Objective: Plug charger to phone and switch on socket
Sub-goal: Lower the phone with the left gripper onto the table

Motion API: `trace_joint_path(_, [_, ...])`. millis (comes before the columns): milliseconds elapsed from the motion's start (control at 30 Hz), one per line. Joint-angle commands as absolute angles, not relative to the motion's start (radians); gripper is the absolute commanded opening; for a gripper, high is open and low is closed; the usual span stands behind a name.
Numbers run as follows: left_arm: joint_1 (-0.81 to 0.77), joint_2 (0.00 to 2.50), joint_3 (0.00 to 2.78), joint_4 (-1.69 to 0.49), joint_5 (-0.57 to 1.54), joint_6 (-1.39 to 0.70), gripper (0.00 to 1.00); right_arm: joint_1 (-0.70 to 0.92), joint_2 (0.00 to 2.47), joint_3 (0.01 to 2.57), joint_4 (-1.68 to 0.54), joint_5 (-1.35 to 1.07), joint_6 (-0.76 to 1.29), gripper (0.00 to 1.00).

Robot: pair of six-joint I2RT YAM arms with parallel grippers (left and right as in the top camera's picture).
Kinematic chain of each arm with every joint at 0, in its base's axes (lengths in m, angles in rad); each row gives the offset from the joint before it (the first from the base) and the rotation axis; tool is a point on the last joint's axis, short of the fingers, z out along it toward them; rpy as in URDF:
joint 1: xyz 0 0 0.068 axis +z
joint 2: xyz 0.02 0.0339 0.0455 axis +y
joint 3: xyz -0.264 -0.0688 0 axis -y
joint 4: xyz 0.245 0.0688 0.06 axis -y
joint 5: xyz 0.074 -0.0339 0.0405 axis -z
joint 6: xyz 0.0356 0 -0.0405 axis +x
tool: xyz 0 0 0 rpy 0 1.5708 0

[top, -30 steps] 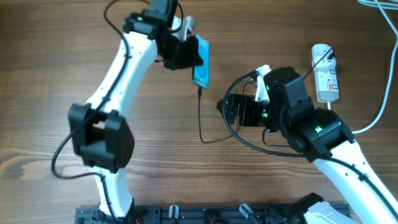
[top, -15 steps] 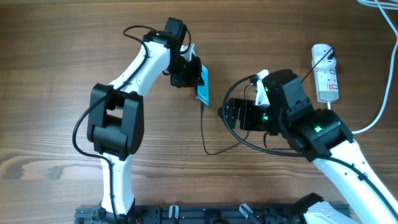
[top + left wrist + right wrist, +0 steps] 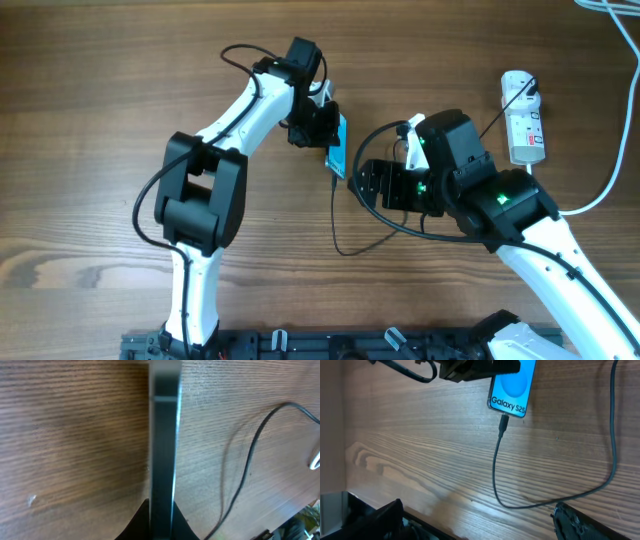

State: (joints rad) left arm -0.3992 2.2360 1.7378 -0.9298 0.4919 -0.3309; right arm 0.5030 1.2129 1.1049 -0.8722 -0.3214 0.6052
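Now, on your brown wooden table [image 3: 90, 120], the white elongated plastic power strip [image 3: 524, 125] lies at two o'clock, and your right gripper [image 3: 368, 182] gapes wide, holding nothing. At its ten o'clock your left gripper [image 3: 325, 133] is clamped on the slim turquoise-screened smartphone [image 3: 338, 147]. The thin black charger cable [image 3: 335, 215] meets the smartphone's six-o'clock end.

light: was even and bright overhead | shadows: fell soft and faint on the bench [image 3: 90, 150] | left wrist: phone [image 3: 163, 455] edge was blurred, too close | right wrist: was sharp, darker at picture's left
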Motion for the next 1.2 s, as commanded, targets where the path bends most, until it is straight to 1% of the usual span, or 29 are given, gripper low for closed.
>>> trace_joint_path(0, [-0.399,2.276,1.732,-0.917,0.48,-0.319,0.07,0.503,1.22,1.119,-0.88,-0.339,0.613,0.96])
trace_joint_path(67, [-0.399,2.286,1.731,-0.908,0.48,-0.319,0.07,0.503,1.22,1.119,-0.884,-0.339,0.613,0.96])
trace_joint_path(133, [-0.399,2.288,1.732,-0.904,0.475,-0.319,0.11,0.503,1.22,1.119,-0.89,-0.339,0.613,0.96])
trace_joint_path(200, [-0.399,2.288,1.732,-0.9,0.46,-0.318,0.16,0.503,1.22,1.119,-0.894,-0.339,0.613,0.96])
trace_joint_path(300, [-0.399,2.288,1.732,-0.905,0.395,-0.319,0.2,0.503,1.22,1.119,-0.895,-0.339,0.614,0.96])
trace_joint_path(333, [-0.399,2.288,1.732,-0.906,0.369,-0.319,0.23,0.503,1.22,1.119,-0.895,-0.339,0.614,0.96])
trace_joint_path(367, [-0.399,2.288,1.732,-0.908,0.348,-0.319,0.28,0.503,1.22,1.119,-0.893,-0.339,0.614,0.97])
trace_joint_path(500, [-0.399,2.288,1.732,-0.908,0.346,-0.319,0.29,0.503,1.22,1.119,-0.887,-0.322,0.632,1.0])
trace_joint_path(533, [-0.399,2.288,1.732,-0.908,0.346,-0.319,0.34,0.503,1.22,1.119,-0.888,-0.306,0.631,0.99])
trace_joint_path(567, [-0.399,2.288,1.732,-0.91,0.345,-0.319,0.47,0.503,1.22,1.119,-0.893,-0.288,0.632,1.0])
trace_joint_path(600, [-0.399,2.288,1.732,-0.913,0.341,-0.319,0.54,0.503,1.221,1.119,-0.898,-0.275,0.632,1.0])
trace_joint_path(700, [-0.399,2.288,1.732,-0.926,0.32,-0.319,0.58,0.503,1.221,1.119,-0.937,-0.209,0.632,1.0])
trace_joint_path(733, [-0.399,2.288,1.732,-0.933,0.31,-0.319,0.6,0.503,1.221,1.118,-0.944,-0.199,0.631,1.0])
trace_joint_path(800, [-0.399,2.288,1.732,-0.944,0.271,-0.319,0.82,0.503,1.221,1.117,-0.961,-0.186,0.628,1.0])
trace_joint_path(833, [-0.399,2.287,1.732,-0.948,0.254,-0.319,0.96,0.503,1.221,1.117,-0.97,-0.183,0.629,1.0])
trace_joint_path(867, [-0.399,2.287,1.732,-0.957,0.225,-0.319,1.0,0.503,1.221,1.117,-0.982,-0.183,0.628,1.0])
trace_joint_path(1033, [-0.381,2.278,1.736,-1.011,0.195,-0.319,1.0,0.503,1.22,1.11,-1.015,-0.183,0.63,1.0])
trace_joint_path(1167, [-0.354,2.217,1.75,-1.081,0.164,-0.32,1.0,0.503,1.22,1.111,-1.047,-0.3,0.603,1.0])
